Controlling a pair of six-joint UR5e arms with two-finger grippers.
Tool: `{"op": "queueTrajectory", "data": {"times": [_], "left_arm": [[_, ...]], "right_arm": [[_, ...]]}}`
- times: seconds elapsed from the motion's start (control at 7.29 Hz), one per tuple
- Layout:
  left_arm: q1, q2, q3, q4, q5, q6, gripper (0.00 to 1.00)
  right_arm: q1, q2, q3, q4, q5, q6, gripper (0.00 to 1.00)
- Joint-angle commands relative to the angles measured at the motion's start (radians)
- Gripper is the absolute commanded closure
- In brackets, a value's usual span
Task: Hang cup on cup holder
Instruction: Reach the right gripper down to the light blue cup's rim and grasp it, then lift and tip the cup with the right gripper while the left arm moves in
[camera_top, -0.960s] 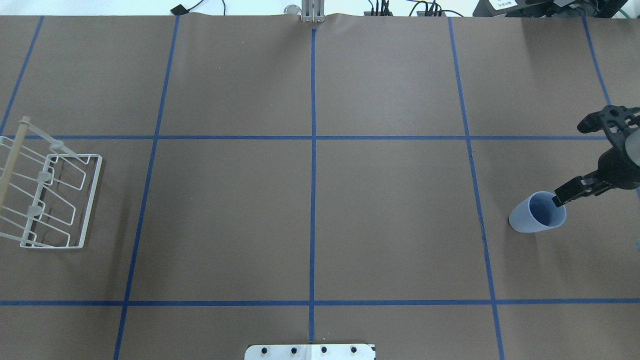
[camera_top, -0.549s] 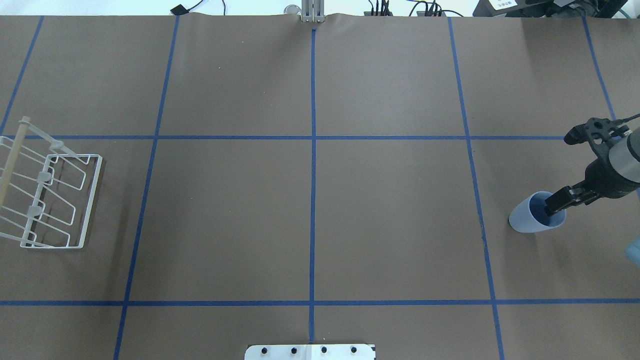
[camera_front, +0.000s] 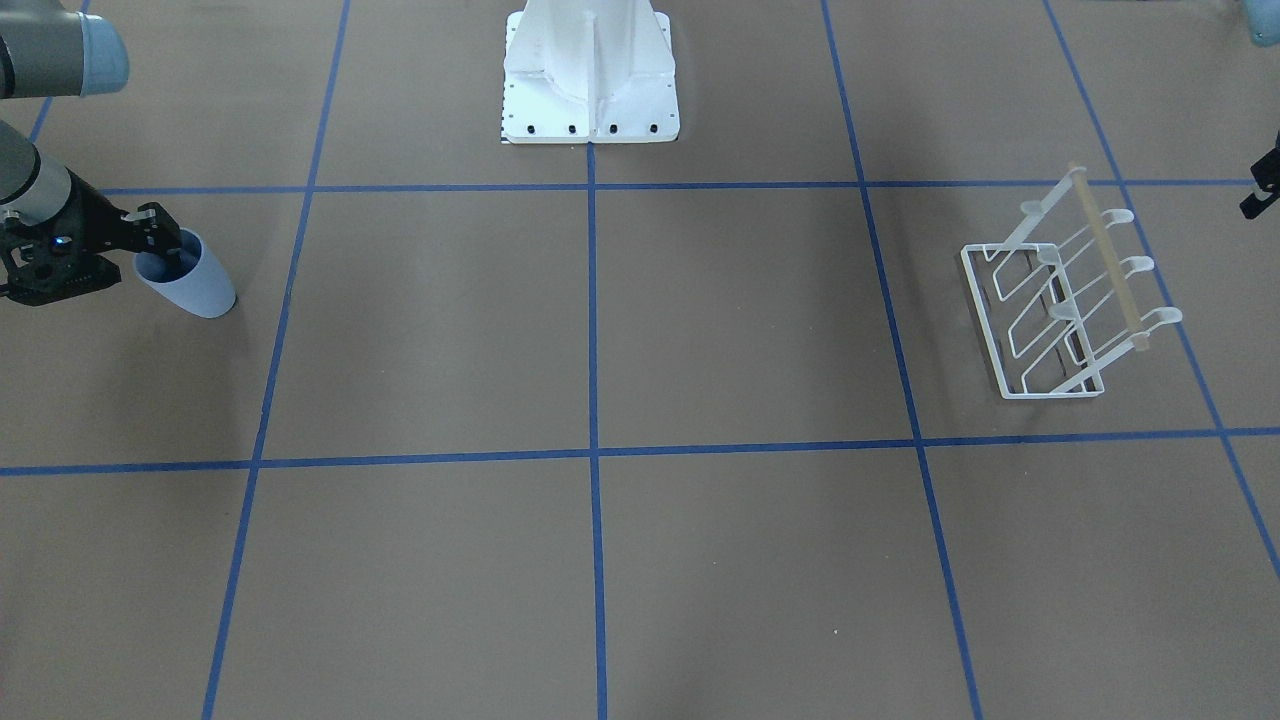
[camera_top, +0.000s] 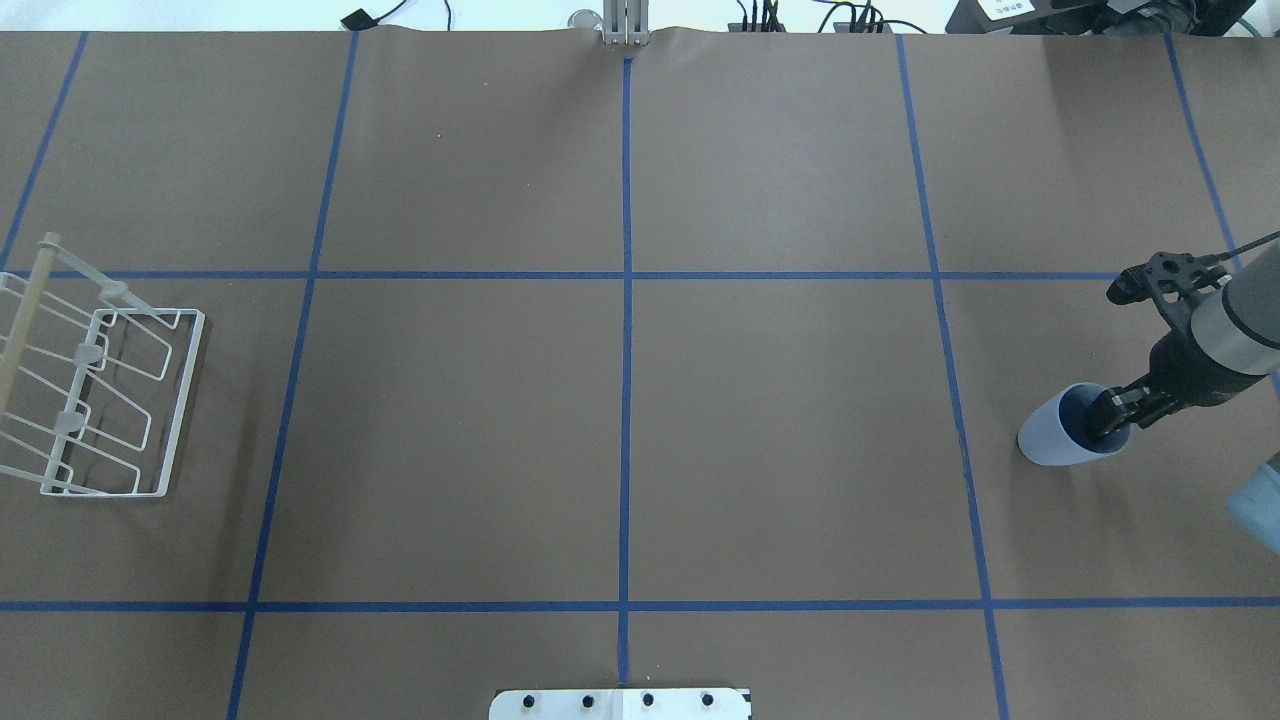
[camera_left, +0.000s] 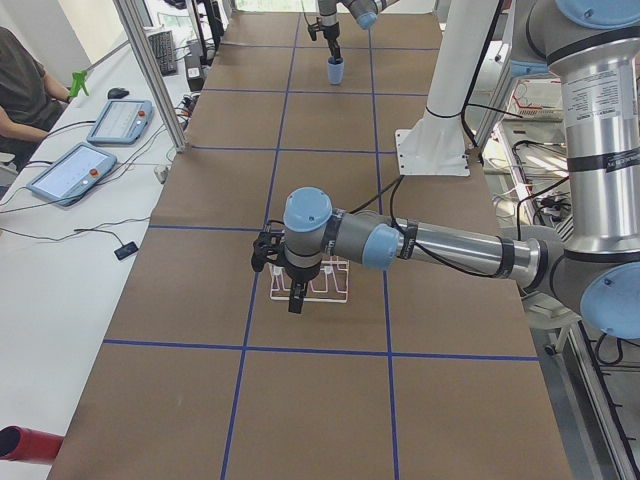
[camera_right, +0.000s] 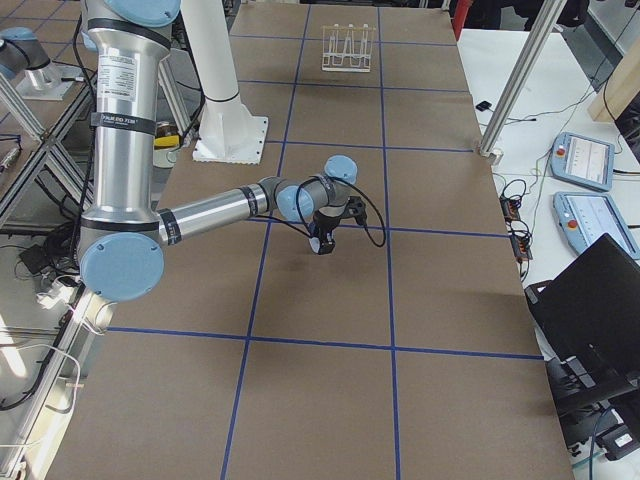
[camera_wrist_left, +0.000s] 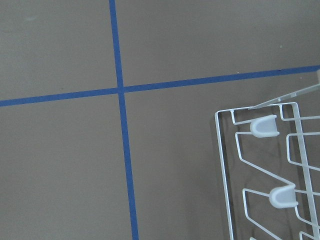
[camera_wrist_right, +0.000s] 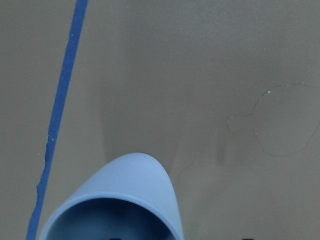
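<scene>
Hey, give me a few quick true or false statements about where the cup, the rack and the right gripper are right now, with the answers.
1. The cup hangs on the cup holder. False: it stands on the table, at the opposite end from the rack.
2. The right gripper is at the cup's rim. True.
3. The cup holder's prongs carry nothing. True.
4. The cup sits at the table's centre. False: it is near the robot's right end.

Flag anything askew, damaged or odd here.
Only small wear: the blue tape beside the cup has a frayed nick, and the brown paper shows a thin wandering crease. The cup stands upright, and the rack sits flat and intact.
</scene>
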Motion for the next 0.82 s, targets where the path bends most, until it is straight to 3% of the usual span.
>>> {"op": "queueTrajectory", "data": {"times": [0.0, 0.27, 0.69], "left_arm": [[0.0, 0.001, 0.0, 0.002, 0.0, 0.0, 0.02], [0.0, 0.001, 0.0, 0.002, -0.003, 0.0, 0.02], [0.001, 0.001, -0.002, 0.002, -0.006, 0.0, 0.02]], "right_arm": [[0.042, 0.007, 0.028, 0.0, 0.016, -0.001, 1.0], [0.168, 0.006, 0.063, -0.002, 0.146, 0.001, 1.0], [0.216, 0.009, 0.07, 0.0, 0.239, 0.007, 1.0]]}}
